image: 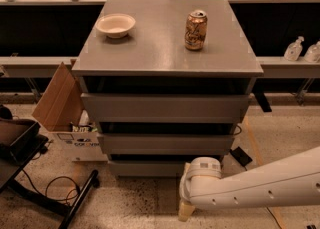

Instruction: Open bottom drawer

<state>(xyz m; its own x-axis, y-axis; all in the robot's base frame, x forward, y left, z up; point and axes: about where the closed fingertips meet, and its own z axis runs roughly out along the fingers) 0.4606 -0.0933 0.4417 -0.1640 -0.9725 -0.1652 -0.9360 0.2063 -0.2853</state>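
The grey cabinet (165,48) has three drawer fronts stacked. The bottom drawer (145,168) is the lowest and narrowest grey front, with no handle, and it sits flush with the cabinet. My white arm (260,188) reaches in from the right, low over the floor. Its wrist covers the right end of the bottom drawer front. My gripper (186,212) points down toward the floor, just in front of and below the drawer's right part. Only its cream tip shows below the wrist.
A white bowl (115,25) and a drink can (195,30) stand on the cabinet top. An open cardboard box (62,108) is on the floor to the left, beside a black stand with cables (50,188). A black object (241,156) lies on the floor to the right. Bottles (294,49) stand on the right shelf.
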